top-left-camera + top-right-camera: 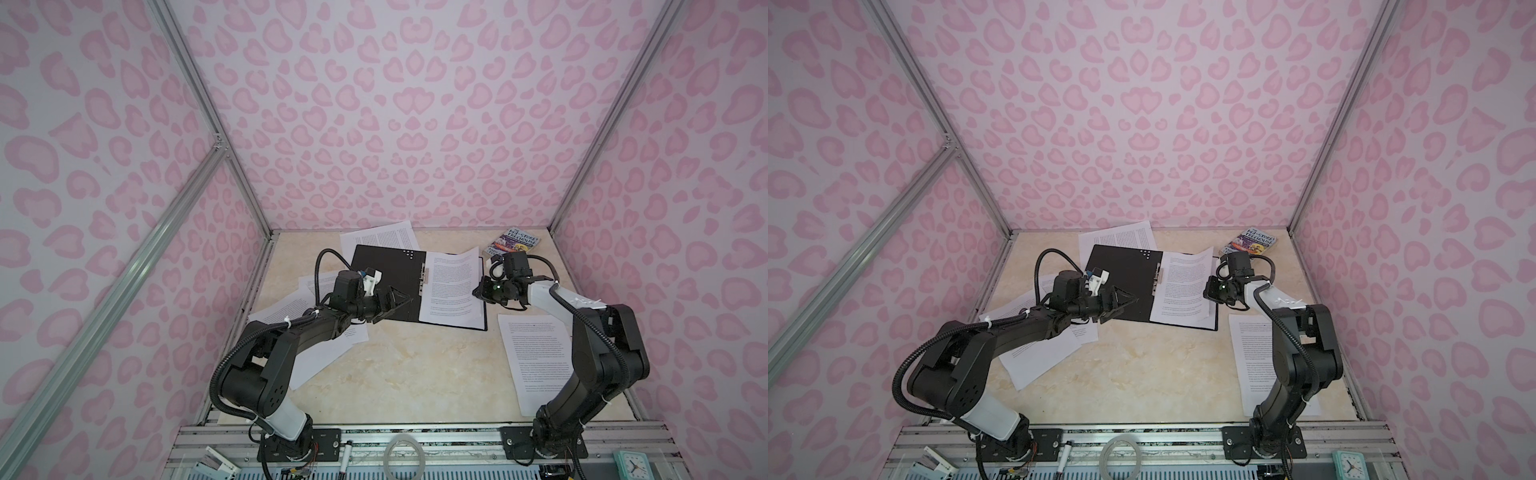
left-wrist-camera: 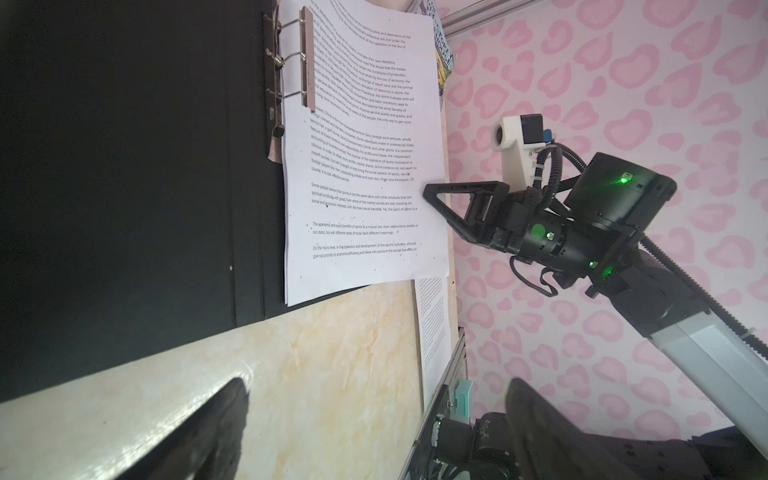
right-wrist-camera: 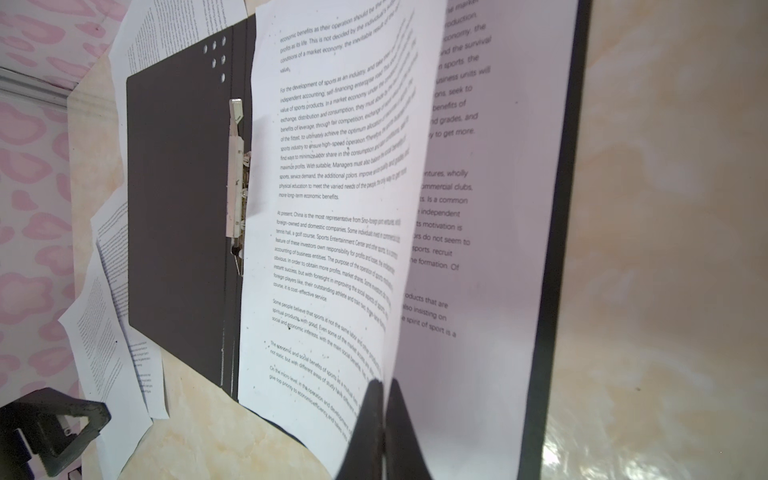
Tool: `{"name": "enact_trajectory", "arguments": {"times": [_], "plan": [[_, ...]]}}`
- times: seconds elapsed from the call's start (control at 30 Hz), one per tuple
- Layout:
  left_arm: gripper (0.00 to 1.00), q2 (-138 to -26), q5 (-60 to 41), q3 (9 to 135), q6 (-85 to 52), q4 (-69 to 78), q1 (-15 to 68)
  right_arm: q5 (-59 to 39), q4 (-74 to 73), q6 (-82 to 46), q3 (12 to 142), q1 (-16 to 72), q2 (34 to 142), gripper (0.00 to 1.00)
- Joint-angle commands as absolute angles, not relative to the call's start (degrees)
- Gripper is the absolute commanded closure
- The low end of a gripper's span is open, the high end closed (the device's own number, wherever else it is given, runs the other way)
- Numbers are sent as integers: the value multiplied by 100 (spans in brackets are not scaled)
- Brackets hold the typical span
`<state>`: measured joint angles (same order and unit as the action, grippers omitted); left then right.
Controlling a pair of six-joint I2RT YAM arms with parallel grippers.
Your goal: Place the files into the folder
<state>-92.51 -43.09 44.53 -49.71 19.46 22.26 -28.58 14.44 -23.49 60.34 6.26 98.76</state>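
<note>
Two or more sheets (image 1: 451, 286) lie on the right half of the folder (image 1: 382, 282), which is spread open, black inside up, on a beige marbled table (image 1: 415, 374). The top sheet (image 3: 332, 208) curls up off the one beneath along its outer edge, where the right claw (image 3: 384, 399) is pinched together on it. A metal clip (image 1: 424, 276) sits at the folder's spine, though I cannot tell whether it grips the paper.

The left claw (image 1: 395, 309) hangs over the folder's bare left half, near its front edge, with its fingers wide apart.

More sheets lie loose around the folder:
- One lies behind it (image 1: 378, 237), its near part covered by the folder.
- Several lie to its left (image 1: 320, 365), largely hidden by the left arm, so their count is unclear.
- One lies to its right front (image 1: 536, 353), cut across by the right arm.

A small paperback (image 1: 513, 245) sits behind the folder's right corner — its near corner hidden by the right wrist. Pink spotted walls (image 1: 374, 124) close the table in on three sides.
</note>
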Motion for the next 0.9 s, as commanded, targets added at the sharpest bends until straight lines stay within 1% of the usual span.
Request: {"name": "enact_trajectory", "arguments": {"times": [0.0, 0.27, 0.3, 0.33, 0.4, 0.53, 0.63, 0.7, 0.8, 0.87], "plan": [[2, -9299, -4395, 4502, -4967, 2153, 2226, -2937, 1415, -2289, 6068, 633, 9932, 100], [2, -9376, -4407, 4511, -4997, 2166, 2226, -2980, 1427, -2289, 6103, 633, 10001, 100], [2, -9378, -4416, 4516, -5005, 2175, 2224, -2948, 1445, -2284, 6110, 633, 10017, 98], [2, -9378, -4406, 4509, -5013, 2180, 2232, -2932, 1474, -2284, 6121, 633, 10027, 92], [2, -9382, -4402, 4509, -5021, 2180, 2226, -2831, 1549, -2281, 6139, 634, 10033, 77], [2, -9378, -4409, 4500, -5024, 2197, 2224, -2582, 1687, -2317, 6145, 607, 10012, 55], [2, -9361, -4399, 4491, -5010, 2205, 2230, -2224, 1828, -2346, 6095, 566, 9866, 35], [2, -9343, -4389, 4482, -5005, 2206, 2225, -1949, 1879, -2403, 6008, 495, 9685, 25], [2, -9300, -4366, 4465, -4979, 2205, 2233, -1655, 1822, -2578, 5695, 243, 9246, 15], [2, -9265, -4314, 4497, -4908, 2126, 2251, -1450, 1793, -2752, 5408, -4, 8861, 6]]}}
